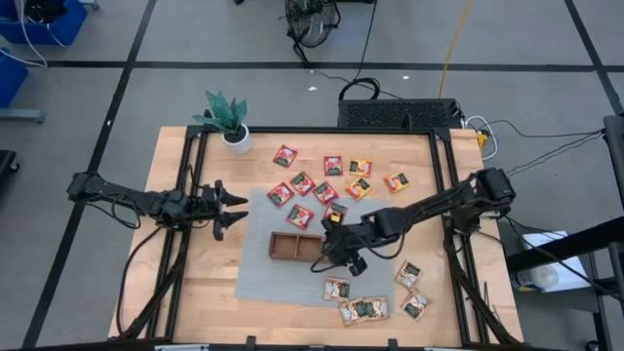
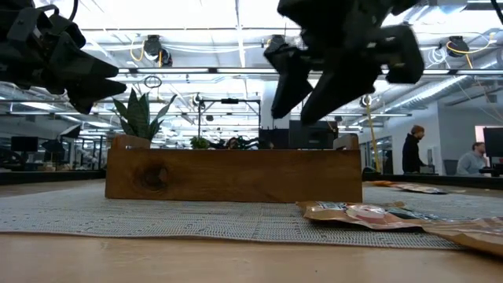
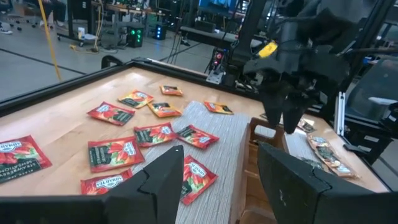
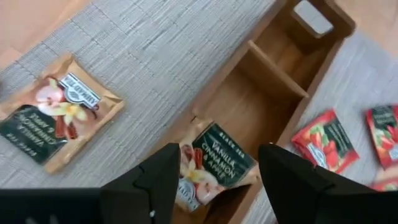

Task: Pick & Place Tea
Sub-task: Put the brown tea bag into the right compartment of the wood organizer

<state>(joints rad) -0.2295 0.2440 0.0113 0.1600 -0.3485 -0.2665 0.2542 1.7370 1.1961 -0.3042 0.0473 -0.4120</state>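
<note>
Pale wood planks form the table, with a grey woven mat laid across its middle. Over the mat the right gripper is held above one end of a brown wooden tray, its two dark fingers parted and holding nothing. Only the right wrist view shows what lies beneath: a green and tan sachet resting tilted in the tray's end compartment, the other two compartments bare. A matching sachet lies flat on the mat just beside the tray. Red sachets and orange ones are scattered farther off. The left gripper is seen open and empty, well apart at the mat's edge. The low view alone shows people in the room behind.
</note>
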